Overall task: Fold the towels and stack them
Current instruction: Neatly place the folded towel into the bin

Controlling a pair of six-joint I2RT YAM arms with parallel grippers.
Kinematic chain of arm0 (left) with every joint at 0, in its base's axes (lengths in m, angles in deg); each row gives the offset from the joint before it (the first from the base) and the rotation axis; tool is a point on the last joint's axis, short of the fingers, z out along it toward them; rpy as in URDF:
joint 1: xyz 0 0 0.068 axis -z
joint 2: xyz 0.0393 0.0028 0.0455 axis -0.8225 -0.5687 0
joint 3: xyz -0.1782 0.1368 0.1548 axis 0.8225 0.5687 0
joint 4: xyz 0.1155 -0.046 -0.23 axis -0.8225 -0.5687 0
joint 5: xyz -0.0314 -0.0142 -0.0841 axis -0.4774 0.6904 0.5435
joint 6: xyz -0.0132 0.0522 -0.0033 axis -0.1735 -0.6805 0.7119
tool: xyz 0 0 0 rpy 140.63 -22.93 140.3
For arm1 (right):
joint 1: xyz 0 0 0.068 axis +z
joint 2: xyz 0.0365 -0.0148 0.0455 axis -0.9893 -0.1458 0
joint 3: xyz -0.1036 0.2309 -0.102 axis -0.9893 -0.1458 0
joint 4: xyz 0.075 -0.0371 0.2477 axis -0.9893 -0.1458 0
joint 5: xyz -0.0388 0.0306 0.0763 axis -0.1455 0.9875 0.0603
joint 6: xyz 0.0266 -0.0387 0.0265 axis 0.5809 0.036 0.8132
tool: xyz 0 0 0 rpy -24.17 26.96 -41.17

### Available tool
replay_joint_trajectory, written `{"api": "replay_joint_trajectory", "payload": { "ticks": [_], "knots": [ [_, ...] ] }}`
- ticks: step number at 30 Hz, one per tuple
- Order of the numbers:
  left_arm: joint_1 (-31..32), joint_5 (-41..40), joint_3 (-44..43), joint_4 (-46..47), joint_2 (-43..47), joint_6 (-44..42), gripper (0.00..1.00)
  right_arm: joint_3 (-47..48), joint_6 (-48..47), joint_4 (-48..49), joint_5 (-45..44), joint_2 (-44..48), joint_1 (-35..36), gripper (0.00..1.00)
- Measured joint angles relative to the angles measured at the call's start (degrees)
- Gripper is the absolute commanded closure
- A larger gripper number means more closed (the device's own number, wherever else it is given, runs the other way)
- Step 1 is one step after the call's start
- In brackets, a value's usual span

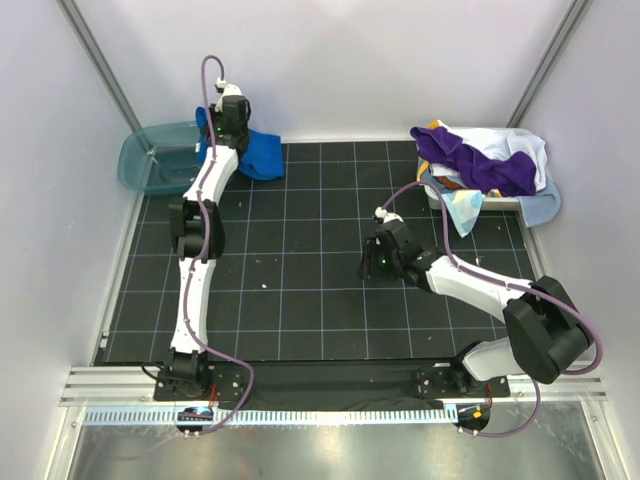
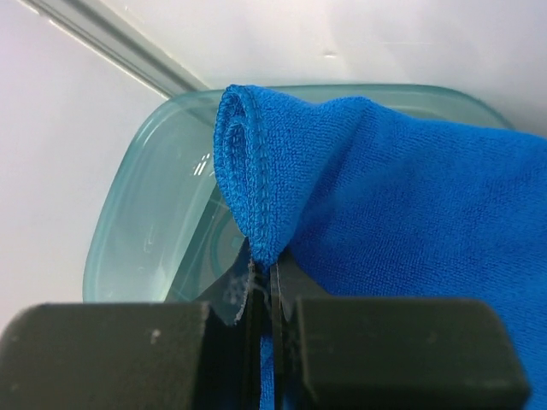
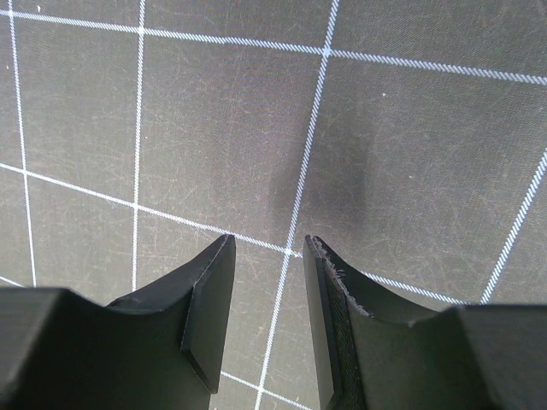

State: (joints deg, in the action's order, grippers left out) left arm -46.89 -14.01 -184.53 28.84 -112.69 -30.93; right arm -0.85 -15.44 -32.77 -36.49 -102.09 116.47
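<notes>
Near tub (image 2: 137,231), left end effector (image 2: 265,272) pinches blue towel (image 2: 402,213).

A royal blue towel (image 1: 262,152) hangs bunched at the far left of the surface (image 1: 300,280), its stitched hem pinched in the left gripper (image 2: 263,273) over a teal tub (image 1: 150,165). At far right, a deep purple towel (image 1: 470,160) sprawls crumpled over a white towel (image 1: 520,150), a light blue towel (image 1: 545,206) and an orange-brown towel (image 1: 452,183), heaped in a white basket (image 1: 497,203).
</notes>
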Motion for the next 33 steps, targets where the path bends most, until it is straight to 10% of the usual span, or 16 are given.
{"api": "replay_joint_trajectory", "payload": {
  "ticks": [33],
  "knots": [
    [-11.74,12.87,8.20,2.51,1.16,4.61,1.00,0.02,-1.25,0.96,0.35,-4.52,1.49,0.55]
  ]
}}
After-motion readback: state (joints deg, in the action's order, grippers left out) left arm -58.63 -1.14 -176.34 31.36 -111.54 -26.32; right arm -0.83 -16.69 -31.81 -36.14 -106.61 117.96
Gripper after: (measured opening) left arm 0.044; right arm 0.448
